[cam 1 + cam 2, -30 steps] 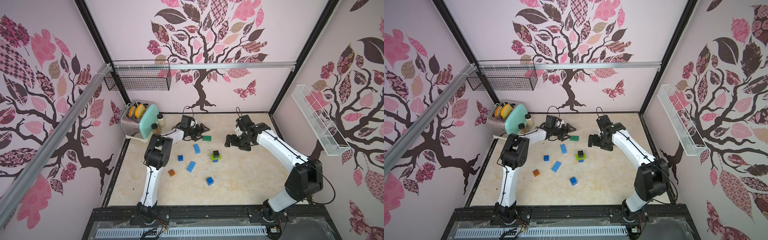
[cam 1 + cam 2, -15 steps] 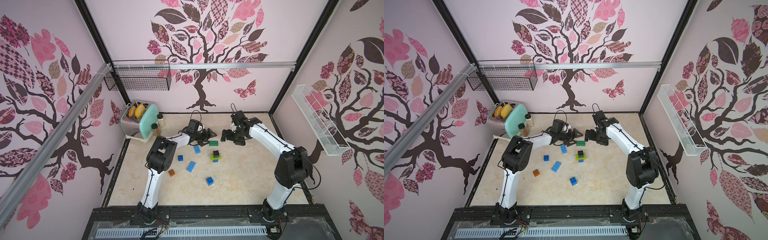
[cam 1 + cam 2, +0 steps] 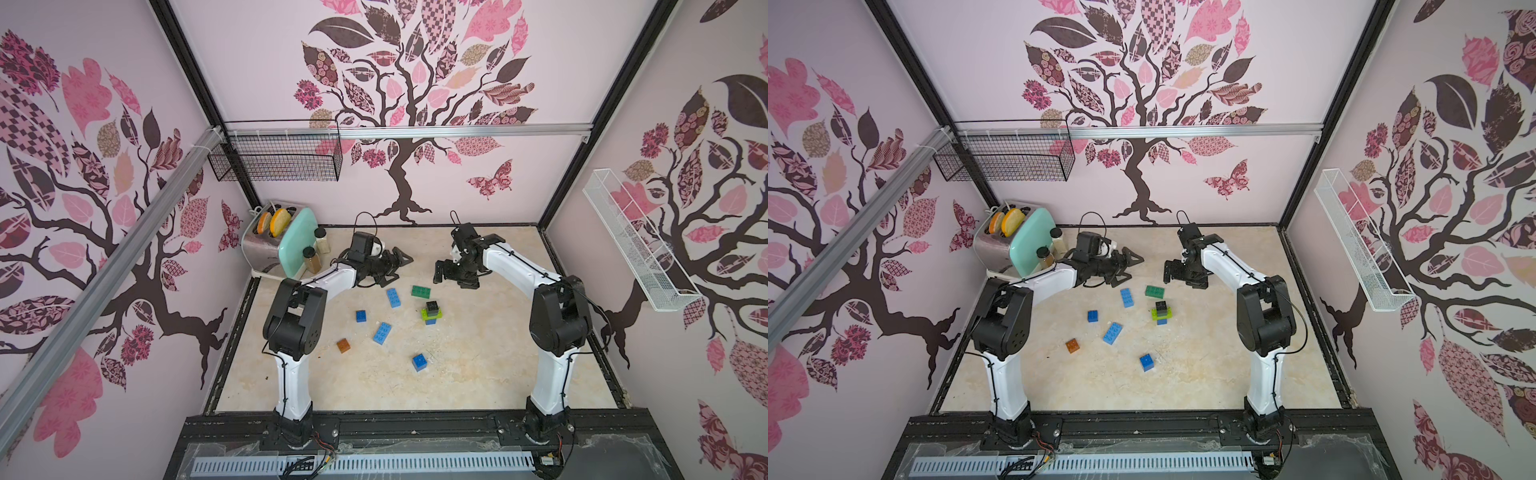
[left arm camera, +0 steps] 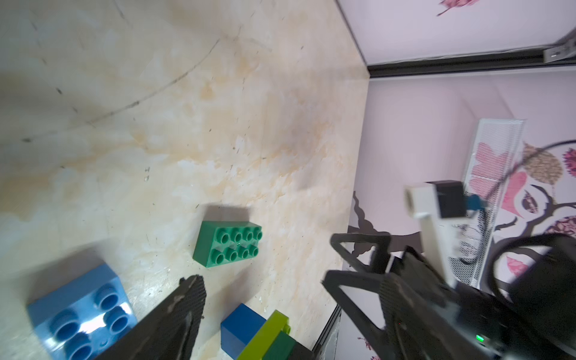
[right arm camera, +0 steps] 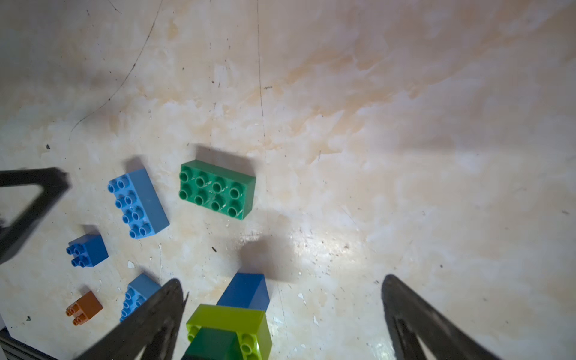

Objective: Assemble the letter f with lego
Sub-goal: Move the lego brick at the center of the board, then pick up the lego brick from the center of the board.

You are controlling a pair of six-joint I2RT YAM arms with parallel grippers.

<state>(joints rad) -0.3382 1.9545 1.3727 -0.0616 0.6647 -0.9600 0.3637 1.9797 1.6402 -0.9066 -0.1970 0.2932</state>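
- Saw L gripper (image 3: 397,269) w/ jaws spread wide, nothing betw. them, low over far part of tabletop (image 3: 478,365), near spice jars (image 3: 311,259) & toaster (image 3: 272,245).
- Saw R gripper (image 3: 448,274) likewise agape & empty, just beyond dk green oblong brick (image 3: 422,291).
- Found that brick flat, studs up, all four edges free, apart from lt blue oblong brick (image 3: 393,297) beside it.
- Noted small stack (image 3: 432,312) just nearer the arm bases: lime green over blue, darker bricks on top; close to dk green brick, not touching.
- Counted loose singles, well apart: blue square brick (image 3: 361,316), second lt blue oblong (image 3: 382,332), brown square brick (image 3: 343,345), blue brick (image 3: 419,362).
- Saw open tabletop from stack to R-side wall & along near edge.
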